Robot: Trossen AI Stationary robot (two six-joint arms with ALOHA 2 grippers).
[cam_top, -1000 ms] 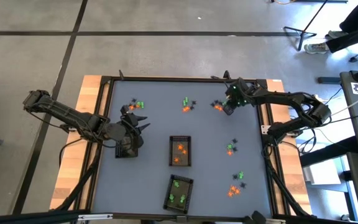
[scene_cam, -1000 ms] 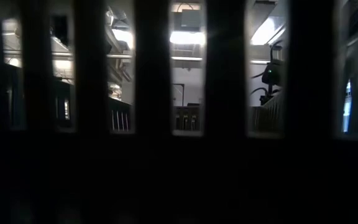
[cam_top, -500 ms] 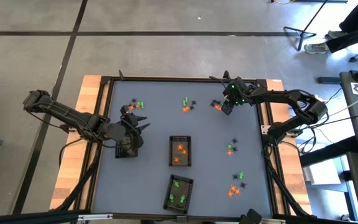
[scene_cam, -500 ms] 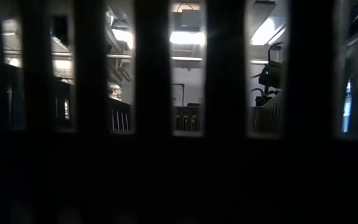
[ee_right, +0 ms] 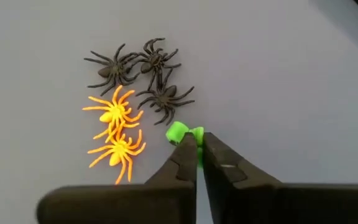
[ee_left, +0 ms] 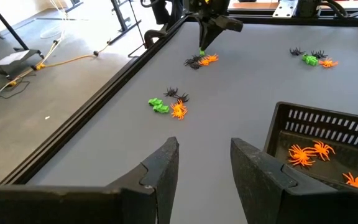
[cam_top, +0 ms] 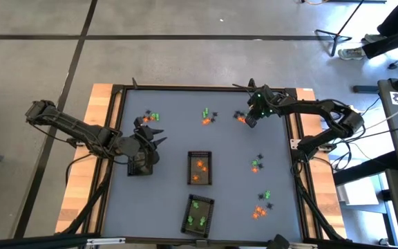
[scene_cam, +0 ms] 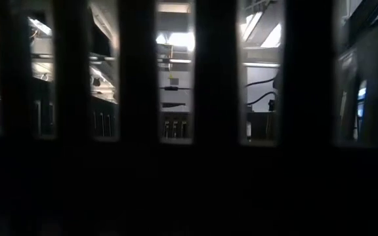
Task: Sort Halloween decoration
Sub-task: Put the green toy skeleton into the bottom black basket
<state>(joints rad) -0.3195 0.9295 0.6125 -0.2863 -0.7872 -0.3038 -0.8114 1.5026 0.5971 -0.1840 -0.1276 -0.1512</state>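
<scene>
Right gripper [ee_right: 197, 152] pinched closed on one green trinket [ee_right: 180, 132] at the table's far right part, just beyond it two orange spiders [ee_right: 115, 132] side by side, then three black spiders [ee_right: 143, 71], legs spread, left gripper [ee_left: 204, 165] half open beside a tray [ee_left: 328, 127].

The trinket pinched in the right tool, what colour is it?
Bright green trinket; the right wrist view shows it best.

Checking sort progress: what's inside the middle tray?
The middle tray holds orange spiders only: three show from above, three in the left wrist view. Its near wall hides part of the floor there.
</scene>
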